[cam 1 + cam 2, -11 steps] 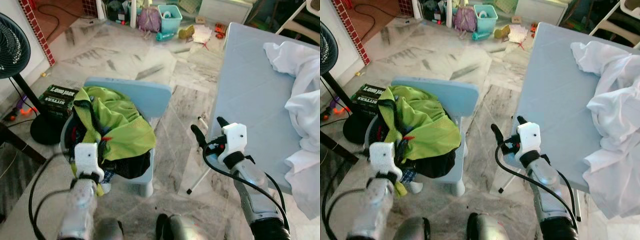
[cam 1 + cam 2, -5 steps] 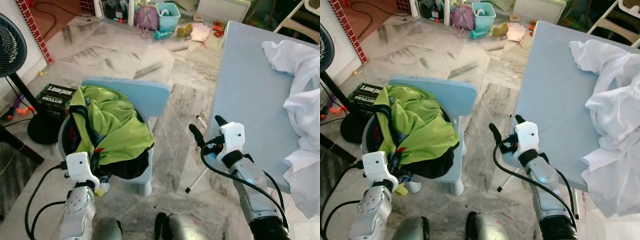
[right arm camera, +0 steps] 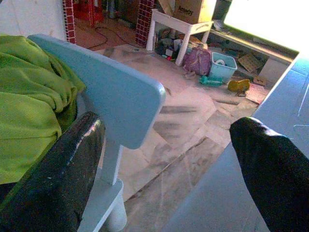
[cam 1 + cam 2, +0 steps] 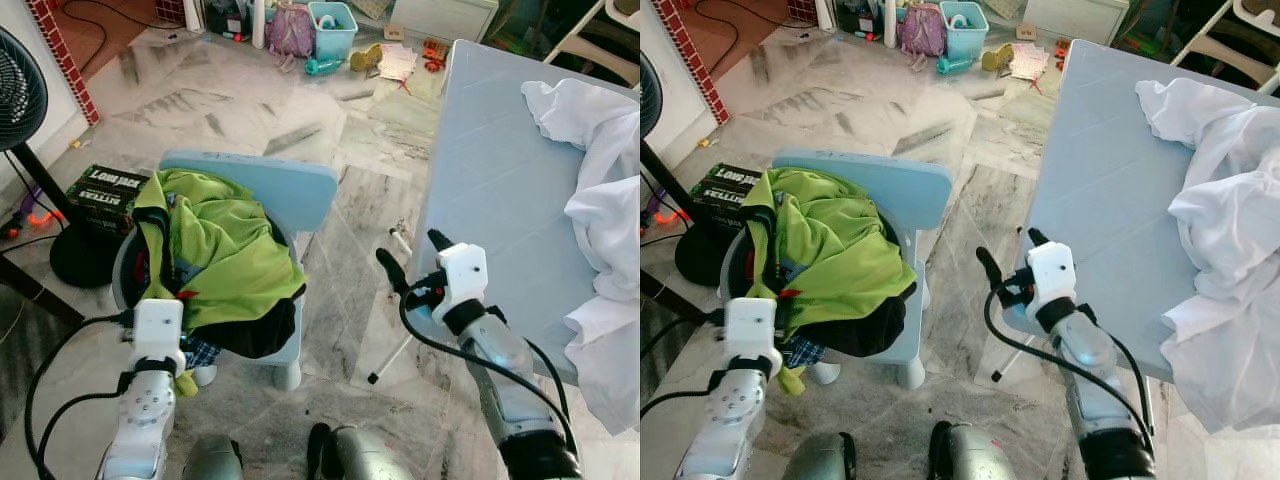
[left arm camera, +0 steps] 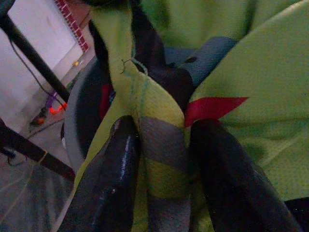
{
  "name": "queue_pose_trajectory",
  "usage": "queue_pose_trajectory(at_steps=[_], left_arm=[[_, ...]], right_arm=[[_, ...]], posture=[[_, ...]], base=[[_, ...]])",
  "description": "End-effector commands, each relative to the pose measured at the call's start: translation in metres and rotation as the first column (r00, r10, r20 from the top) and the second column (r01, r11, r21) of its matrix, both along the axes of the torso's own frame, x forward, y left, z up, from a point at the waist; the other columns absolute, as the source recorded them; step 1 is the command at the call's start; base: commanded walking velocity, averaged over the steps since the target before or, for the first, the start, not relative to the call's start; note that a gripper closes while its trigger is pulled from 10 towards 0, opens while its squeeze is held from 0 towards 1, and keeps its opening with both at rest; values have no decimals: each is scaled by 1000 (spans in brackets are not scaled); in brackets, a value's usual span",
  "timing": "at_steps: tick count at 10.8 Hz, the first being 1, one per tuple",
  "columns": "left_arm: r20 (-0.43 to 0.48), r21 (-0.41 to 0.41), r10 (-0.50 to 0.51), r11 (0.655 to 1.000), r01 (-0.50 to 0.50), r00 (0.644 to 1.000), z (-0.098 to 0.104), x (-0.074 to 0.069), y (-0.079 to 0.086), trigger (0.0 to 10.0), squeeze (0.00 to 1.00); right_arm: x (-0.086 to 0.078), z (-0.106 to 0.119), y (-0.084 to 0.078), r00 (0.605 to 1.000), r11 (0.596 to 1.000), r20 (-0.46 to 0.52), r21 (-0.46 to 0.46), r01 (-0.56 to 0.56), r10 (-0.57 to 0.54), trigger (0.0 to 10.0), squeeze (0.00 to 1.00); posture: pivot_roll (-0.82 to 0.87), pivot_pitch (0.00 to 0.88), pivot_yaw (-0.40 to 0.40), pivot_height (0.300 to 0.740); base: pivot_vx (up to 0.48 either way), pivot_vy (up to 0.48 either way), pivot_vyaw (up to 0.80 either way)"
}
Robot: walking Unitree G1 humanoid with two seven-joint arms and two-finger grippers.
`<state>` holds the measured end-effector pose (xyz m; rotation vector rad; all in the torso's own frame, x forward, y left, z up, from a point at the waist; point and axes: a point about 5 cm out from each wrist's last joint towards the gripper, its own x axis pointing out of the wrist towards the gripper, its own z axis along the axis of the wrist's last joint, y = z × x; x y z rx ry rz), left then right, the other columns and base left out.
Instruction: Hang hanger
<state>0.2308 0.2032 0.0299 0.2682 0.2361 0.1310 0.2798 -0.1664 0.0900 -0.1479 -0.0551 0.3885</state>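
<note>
A heap of clothes topped by a lime-green garment (image 4: 225, 250) lies on a small pale-blue chair (image 4: 270, 185) at the left. My left gripper (image 5: 164, 130) is at the near edge of the heap. In the left wrist view its two black fingers (image 5: 116, 164) press on either side of a green-and-grey fold of that garment. My right gripper (image 4: 410, 248) hangs open in the air between the chair and the corner of the light-blue table (image 4: 500, 170), holding nothing. I cannot make out a hanger.
White cloth (image 4: 600, 180) is bunched on the table's right side. A black standing fan (image 4: 20, 100) and a dark box (image 4: 105, 188) stand left of the chair. Toys and a teal bin (image 4: 330, 18) litter the far marble floor. Open floor lies between chair and table.
My left arm has drawn back and lower toward me along the near side of the clothes heap. The right gripper has stayed almost still. The view has shifted slightly.
</note>
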Motion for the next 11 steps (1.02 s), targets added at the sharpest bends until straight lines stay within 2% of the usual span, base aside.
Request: queue_pose_trajectory(at_steps=[1, 2, 3, 4, 5, 6, 7, 8, 9, 10, 11], left_arm=[[6, 20, -16, 1000, 16, 1000, 2, 1, -4, 10000, 561], [7, 8, -9, 1000, 8, 1000, 2, 1, -4, 10000, 75], [4, 2, -20, 1000, 20, 1000, 3, 1, -3, 10000, 0], [4, -24, -47, 999, 47, 999, 3, 1, -4, 10000, 0], [2, -31, -168, 985, 168, 986, 5, -1, -5, 10000, 275], [-2, 12, -198, 980, 198, 980, 7, -2, -2, 10000, 1000], [-2, 45, -197, 979, 197, 980, 8, -1, 1, 10000, 1000], [4, 113, -263, 959, 261, 965, 12, -2, -1, 10000, 812], [15, 80, -298, 952, 295, 955, 13, -3, -4, 10000, 188], [44, 92, -306, 949, 301, 951, 18, -5, -3, 10000, 0], [80, 43, -261, 965, 258, 962, 21, -6, -1, 10000, 0]], right_arm=[[-5, -16, -7, 997, 1000, -79, -19, 20, -21, 10000, 0], [-5, -16, -5, 997, 1000, -79, -18, 17, -18, 10000, 0], [-8, -18, -2, 997, 1000, -83, -15, 9, -10, 10000, 0], [-8, -19, 0, 996, 1000, -85, -14, 4, -5, 10000, 0], [-7, -19, 0, 996, 1000, -85, -14, 3, -4, 10000, 0], [-6, -19, 0, 996, 1000, -85, -16, 2, -3, 10000, 0], [-4, -18, 0, 997, 1000, -82, -15, 1, -3, 10000, 0], [-3, -18, 0, 997, 1000, -79, -14, 1, -2, 10000, 0], [-4, -18, 1, 997, 1000, -79, -13, -2, 1, 10000, 0], [-5, -19, 2, 997, 1000, -82, -14, -8, 7, 10000, 0], [-6, -19, 2, 996, 1000, -86, -11, -15, 14, 10000, 0]], posture=[[78, 166, -114, 740], [80, 164, -112, 740], [82, 164, -111, 740], [83, 163, -111, 740], [87, 163, -113, 740], [92, 162, -112, 740], [93, 160, -112, 740], [94, 161, -113, 740], [95, 161, -115, 740], [97, 163, -118, 740], [98, 165, -118, 740]], base=[[0, 0, 0], [0, 0, 0], [0, 0, 0], [0, 0, 0], [0, 0, 0], [0, 0, 0], [0, 0, 0], [0, 0, 0], [0, 0, 0], [0, 0, 0], [0, 0, 0]])
